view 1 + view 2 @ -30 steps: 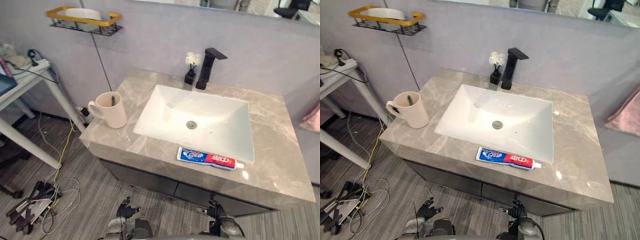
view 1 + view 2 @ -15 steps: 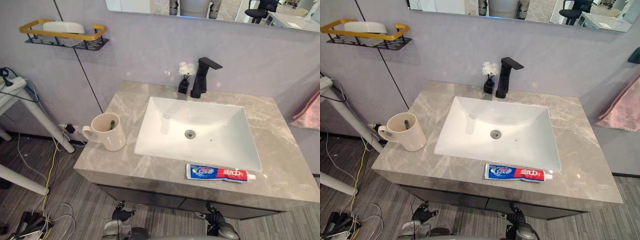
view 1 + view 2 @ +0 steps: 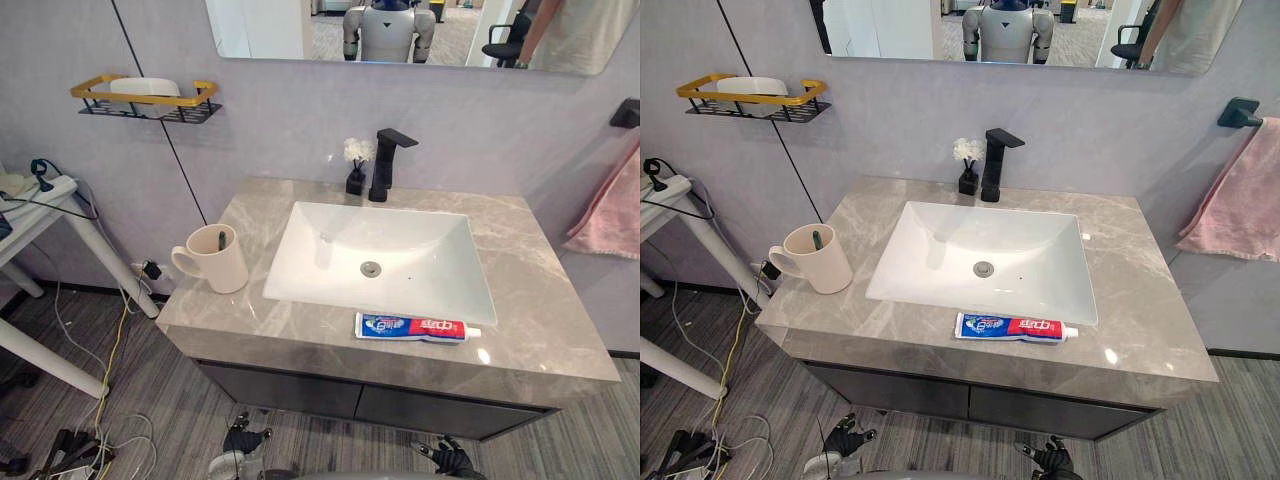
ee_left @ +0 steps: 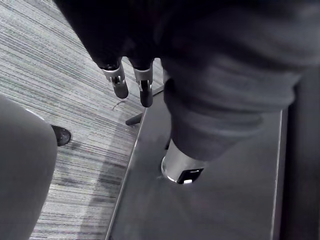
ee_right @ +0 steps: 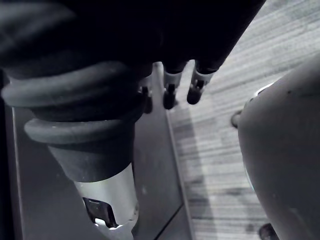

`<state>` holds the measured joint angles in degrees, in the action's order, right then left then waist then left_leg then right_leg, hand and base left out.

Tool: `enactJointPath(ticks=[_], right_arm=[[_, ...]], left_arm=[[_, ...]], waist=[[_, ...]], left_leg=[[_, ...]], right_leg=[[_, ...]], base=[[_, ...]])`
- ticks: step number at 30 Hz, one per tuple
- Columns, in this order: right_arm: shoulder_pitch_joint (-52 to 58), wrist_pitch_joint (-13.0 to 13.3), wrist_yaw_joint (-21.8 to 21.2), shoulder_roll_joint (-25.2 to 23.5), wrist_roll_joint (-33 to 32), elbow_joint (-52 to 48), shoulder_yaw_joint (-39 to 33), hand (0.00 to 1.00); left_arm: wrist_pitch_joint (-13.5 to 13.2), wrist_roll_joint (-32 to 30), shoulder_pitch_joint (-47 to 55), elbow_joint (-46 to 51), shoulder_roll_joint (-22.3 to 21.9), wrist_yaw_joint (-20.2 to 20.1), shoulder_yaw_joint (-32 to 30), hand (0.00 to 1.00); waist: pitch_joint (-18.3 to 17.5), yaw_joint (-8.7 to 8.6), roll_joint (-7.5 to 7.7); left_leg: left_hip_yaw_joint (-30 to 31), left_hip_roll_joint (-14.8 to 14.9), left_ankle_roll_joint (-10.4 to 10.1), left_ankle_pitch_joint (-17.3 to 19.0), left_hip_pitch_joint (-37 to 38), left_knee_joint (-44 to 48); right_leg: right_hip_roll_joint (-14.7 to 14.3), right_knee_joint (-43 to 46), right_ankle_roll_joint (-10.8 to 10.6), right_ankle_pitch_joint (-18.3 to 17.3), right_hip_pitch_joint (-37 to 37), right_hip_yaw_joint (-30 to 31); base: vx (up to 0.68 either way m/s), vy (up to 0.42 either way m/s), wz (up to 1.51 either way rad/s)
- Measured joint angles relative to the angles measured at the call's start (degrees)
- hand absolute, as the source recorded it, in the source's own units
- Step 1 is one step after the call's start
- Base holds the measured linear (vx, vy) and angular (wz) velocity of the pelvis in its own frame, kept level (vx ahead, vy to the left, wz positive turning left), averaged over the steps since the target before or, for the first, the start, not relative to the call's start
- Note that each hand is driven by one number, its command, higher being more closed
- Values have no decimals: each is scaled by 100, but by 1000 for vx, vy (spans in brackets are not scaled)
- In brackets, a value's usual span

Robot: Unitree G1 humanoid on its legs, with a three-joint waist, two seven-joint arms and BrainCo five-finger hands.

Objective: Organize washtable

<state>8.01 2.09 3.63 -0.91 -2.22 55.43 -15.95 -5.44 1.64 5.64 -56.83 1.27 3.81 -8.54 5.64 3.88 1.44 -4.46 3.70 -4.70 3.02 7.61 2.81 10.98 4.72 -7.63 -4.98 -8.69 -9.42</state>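
A blue, white and red toothpaste tube (image 3: 415, 327) lies flat on the grey marble washtable (image 3: 540, 300), along its front edge just before the white sink (image 3: 380, 255). At the table's left end stands a cream mug (image 3: 222, 262) with a green-tipped stick inside. A black faucet (image 3: 385, 165) and a small dark vase of white flowers (image 3: 355, 170) stand behind the sink. My left hand (image 3: 243, 440) and right hand (image 3: 450, 460) hang low in front of the cabinet, far below the tabletop. Both are open, with fingers (image 4: 119, 82) and fingers (image 5: 170, 95) relaxed and holding nothing.
A black wire shelf with a yellow rim (image 3: 150, 97) holds a white dish on the wall at upper left. A pink towel (image 3: 610, 205) hangs at the right. A white side table (image 3: 40, 200) and loose cables (image 3: 90, 440) are on the left.
The whole picture has shifted as the camera rose and levelled, bringing the mirror and towel into sight. The mug and toothpaste have not moved. Both hands stay low.
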Motion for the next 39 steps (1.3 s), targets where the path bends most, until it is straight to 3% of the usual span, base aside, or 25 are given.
enactJointPath(ticks=[11,16,22,29,34,39], right_arm=[[-42,22,-1,10,-527,131,-264,0],[-104,63,26,190,-868,-205,-964,0],[30,200,351,831,-1114,-1358,-2098,0],[-16,197,586,1505,-845,-2526,-2742,0],[-207,202,814,1852,-383,-3686,-2714,0],[-481,313,870,2580,122,-4541,-2335,0]], left_arm=[[-4,185,10,1,71,5,-28,0],[-9,412,78,21,181,16,-208,0],[-14,456,379,131,365,20,-567,0],[-19,451,720,206,369,10,-612,0],[-21,416,814,195,427,-3,-427,0],[-42,340,819,170,517,-15,-133,0]], waist=[[9,3,47],[-1,0,127],[-28,-18,309],[-52,-143,335],[-65,-305,348],[-64,-318,346]], left_leg=[[-57,2,0,0,-23,-60],[-325,15,-1,2,116,-194],[-514,-3,1,1,340,-417],[-569,-21,1,1,423,-500],[-536,-39,2,1,426,-480],[-467,-44,1,4,457,-412]], right_leg=[[-5,-133,-18,68,15,23],[-31,-309,-19,216,2,240],[-22,-304,-3,204,-5,375],[-20,-304,13,193,-7,414],[-8,-287,13,194,-27,377],[4,-283,14,193,-115,327]], base=[[2,1,-2],[23,19,-26],[-5,13,-15],[6,6,-5],[-4,-3,2],[-45,-16,5]])
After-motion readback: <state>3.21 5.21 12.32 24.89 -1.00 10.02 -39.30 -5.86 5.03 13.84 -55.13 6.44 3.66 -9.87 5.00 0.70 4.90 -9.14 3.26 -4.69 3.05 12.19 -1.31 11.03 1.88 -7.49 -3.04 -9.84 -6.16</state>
